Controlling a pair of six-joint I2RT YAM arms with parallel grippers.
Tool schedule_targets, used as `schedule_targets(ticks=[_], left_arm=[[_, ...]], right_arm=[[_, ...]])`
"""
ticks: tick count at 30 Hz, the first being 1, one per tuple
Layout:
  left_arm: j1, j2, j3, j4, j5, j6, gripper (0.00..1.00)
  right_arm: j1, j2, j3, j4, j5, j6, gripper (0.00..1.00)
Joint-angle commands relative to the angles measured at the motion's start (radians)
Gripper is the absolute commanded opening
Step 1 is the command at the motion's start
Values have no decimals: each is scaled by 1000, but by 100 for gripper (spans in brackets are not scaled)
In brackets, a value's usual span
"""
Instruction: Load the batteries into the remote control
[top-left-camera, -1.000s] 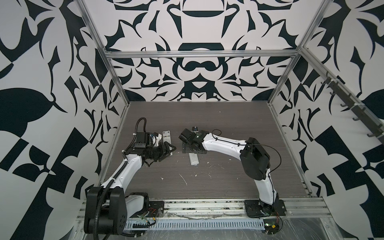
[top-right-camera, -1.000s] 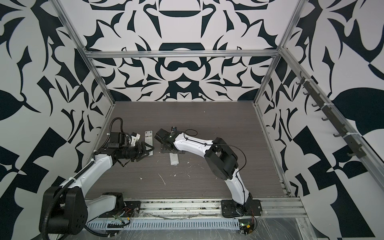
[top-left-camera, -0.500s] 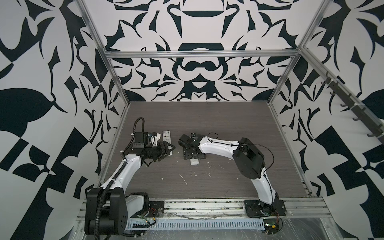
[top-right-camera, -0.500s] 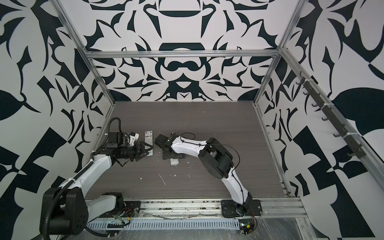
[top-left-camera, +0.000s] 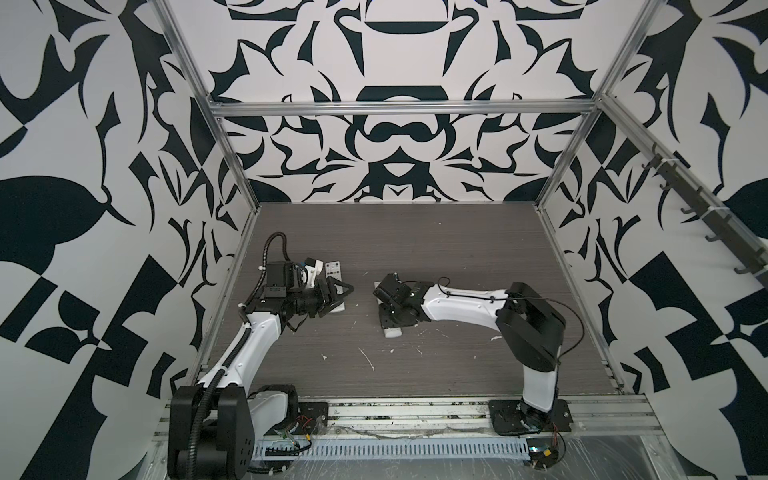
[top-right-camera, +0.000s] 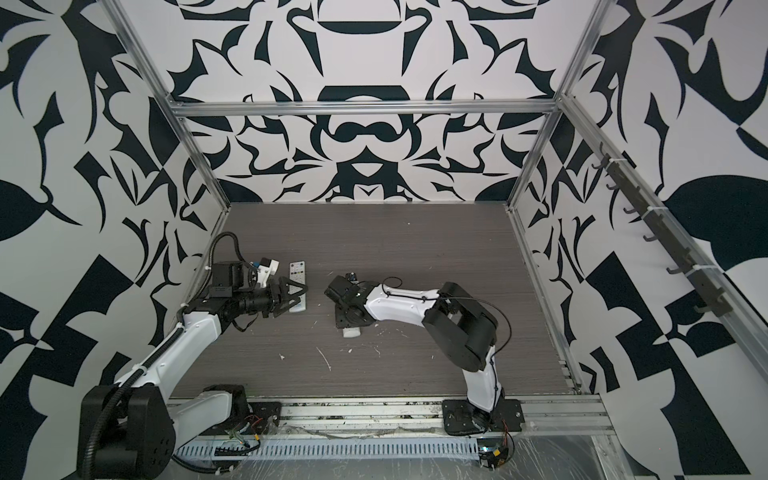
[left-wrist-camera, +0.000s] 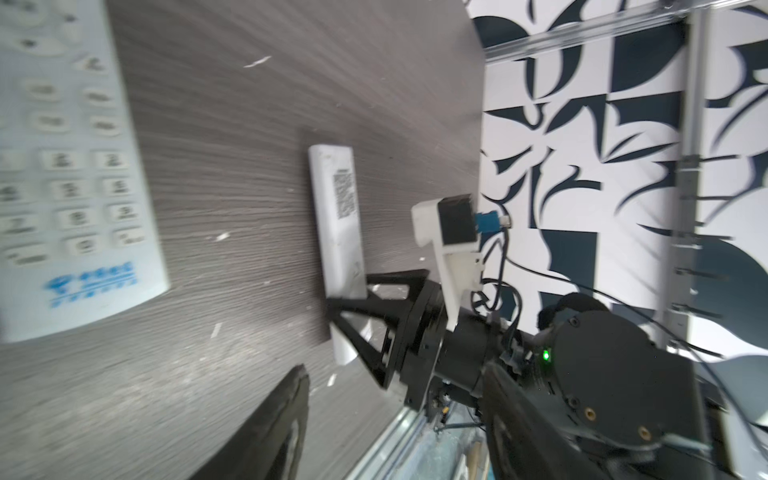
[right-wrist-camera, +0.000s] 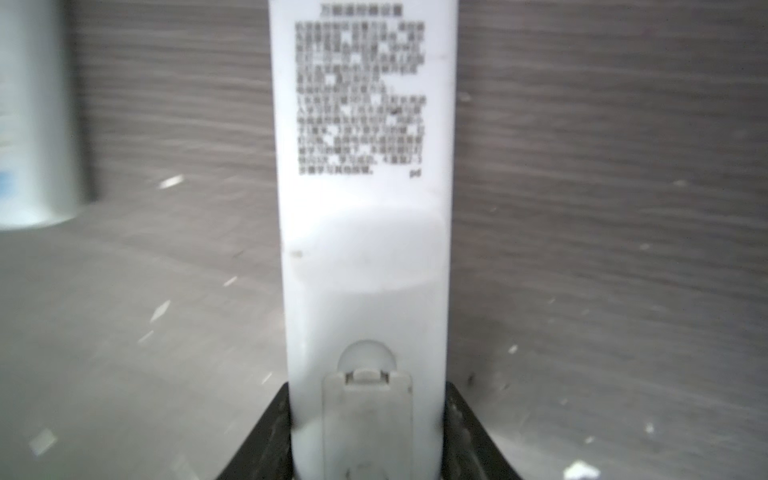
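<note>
Right wrist view: right gripper pinches the back-up remote mid-table, the other remote's edge at its 9 o'clock, batteries unseen; we'd keep the grip clear of the cover latch.

Grey wood-grain table carries two white remotes lying flat and well apart, a buttons-up remote near the left edge and a face-down remote mid-table, plus scattered white scraps.

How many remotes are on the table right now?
2. A face-up remote lies partly under the left hand; a face-down remote lies mid-table, straddled by the right hand. Others may be hidden.
</note>
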Motion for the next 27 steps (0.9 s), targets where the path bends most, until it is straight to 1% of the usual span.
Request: schedule_targets(ticks=[1,2,3,5,7,9,12,15,17,20,22,27], left_arm=[[3,-46,16,233,108,-114,82],[4,-50,24,284,117,-146,84],[3,-50,34,332,121,-181,90],[4,-47,57,436,119,-269,95],[0,-29,84,543,130,-357,99],[-8,-8,115,598,151,-395,100],[-53,26,177,610,171,-408,99],[-120,62,234,623,175,-406,99],[-150,81,255,629,166,-405,100],[-187,95,273,655,125,-412,99],[-203,111,288,649,100,-408,99],[-212,137,308,666,81,-419,99]], right_arm=[[-40,-180,-22,314,-210,-49,13],[-55,-216,-25,352,-260,-64,12],[-73,-246,-25,375,-307,-74,12],[-122,-294,-29,415,-398,-64,10],[-176,-345,-43,475,-479,-32,9],[-213,-376,-53,537,-540,1,8],[-225,-374,-32,611,-625,51,8],[-226,-356,-43,710,-668,114,8],[-230,-351,-46,729,-683,122,7],[-248,-336,-41,779,-744,161,7],[-259,-328,-39,817,-783,189,7],[-276,-310,-36,904,-861,252,6]])
